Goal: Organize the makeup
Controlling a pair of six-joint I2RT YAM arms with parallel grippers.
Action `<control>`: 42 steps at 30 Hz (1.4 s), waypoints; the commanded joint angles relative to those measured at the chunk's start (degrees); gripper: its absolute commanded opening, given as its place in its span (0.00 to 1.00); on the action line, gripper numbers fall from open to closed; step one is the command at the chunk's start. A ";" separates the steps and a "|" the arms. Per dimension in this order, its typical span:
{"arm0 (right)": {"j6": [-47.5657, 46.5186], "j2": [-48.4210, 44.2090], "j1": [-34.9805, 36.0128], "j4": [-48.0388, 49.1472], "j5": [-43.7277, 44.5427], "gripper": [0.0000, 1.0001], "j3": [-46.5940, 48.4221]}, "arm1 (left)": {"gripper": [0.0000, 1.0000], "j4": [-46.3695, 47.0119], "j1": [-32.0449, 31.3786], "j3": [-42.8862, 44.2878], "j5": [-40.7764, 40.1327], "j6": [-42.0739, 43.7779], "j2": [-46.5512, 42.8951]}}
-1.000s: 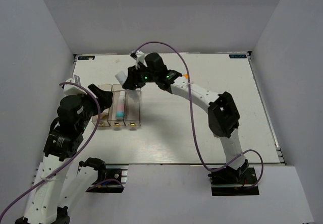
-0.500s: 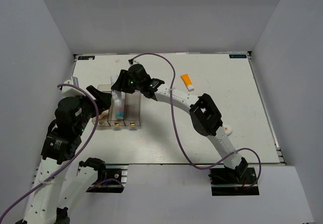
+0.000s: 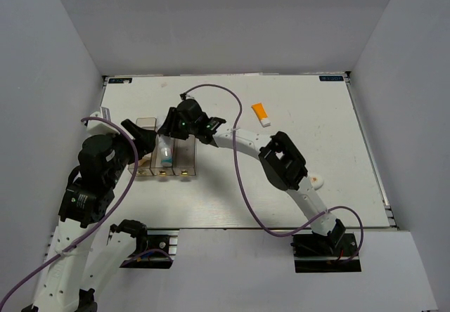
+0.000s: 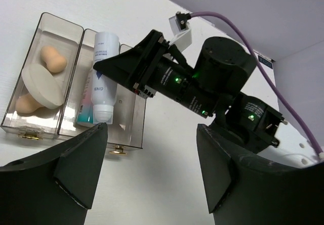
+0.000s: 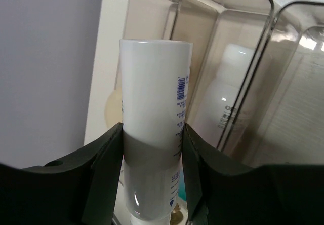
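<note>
My right gripper [image 5: 152,151] is shut on a slim white tube [image 5: 154,98] with blue print, held lengthwise over the middle compartment of the clear organizer [image 4: 132,128]. Under it lies a white tube with a teal end [image 4: 85,117]. The left compartment holds two peach sponges [image 4: 53,60] and a beige round puff [image 4: 43,85]. The right compartment looks empty. My left gripper [image 4: 152,156] hangs open over bare table, just in front of the organizer, holding nothing. An orange white-capped tube [image 3: 261,113] lies at the back of the table.
A small pale rounded item [image 3: 318,181] lies beside the right arm's forearm, partly hidden. The right arm [image 3: 281,161] stretches across the table's middle towards the organizer. Grey walls close in the table on three sides.
My right gripper has carried the white tube from behind the organizer forward and down over its middle compartment, and its elbow has swung left. The left arm has barely moved.
</note>
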 commanded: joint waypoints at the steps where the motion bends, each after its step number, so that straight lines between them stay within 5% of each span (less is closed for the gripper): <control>1: -1.05 -0.13 0.17 5.67 1.06 0.24 -0.99 | 0.80 0.80 0.39 -0.36 0.31 -0.40 -0.32; 10: -3.59 -1.01 -0.18 8.22 -1.58 0.70 -2.14 | 0.81 0.71 0.39 0.43 0.40 -0.31 -0.41; 12: -3.60 -1.62 -0.27 8.66 -2.54 0.89 -2.40 | 0.80 0.71 0.39 0.52 0.49 -0.31 -0.24; 20: -9.37 -6.88 -2.11 11.21 -10.60 0.89 -3.81 | 0.78 2.02 0.39 1.31 2.32 -0.22 0.03; 25: -20.80 -12.60 -5.10 10.16 -13.88 0.89 -4.95 | 0.63 7.73 0.39 -0.79 7.60 -0.31 2.13; 28: -26.87 -18.21 -9.84 10.07 -16.34 0.55 -10.21 | 0.45 13.00 0.39 -2.37 13.40 -0.66 5.19; 29: -28.89 -19.54 -11.77 9.20 -16.00 0.15 -11.70 | 0.34 14.14 -0.22 -2.64 14.63 -0.84 6.34; 30: -32.82 -20.77 -12.83 8.06 -14.69 0.00 -14.50 | 0.29 16.59 -0.23 -2.90 17.51 -0.92 7.57; 34: -43.39 -27.81 -22.12 1.38 -9.41 0.00 -21.11 | 0.13 21.70 -0.75 -3.96 24.03 -2.15 15.92; 42: -52.99 -37.38 -35.59 -14.28 -4.39 0.00 -32.88 | 0.18 25.49 -6.11 -0.45 29.14 -1.98 30.16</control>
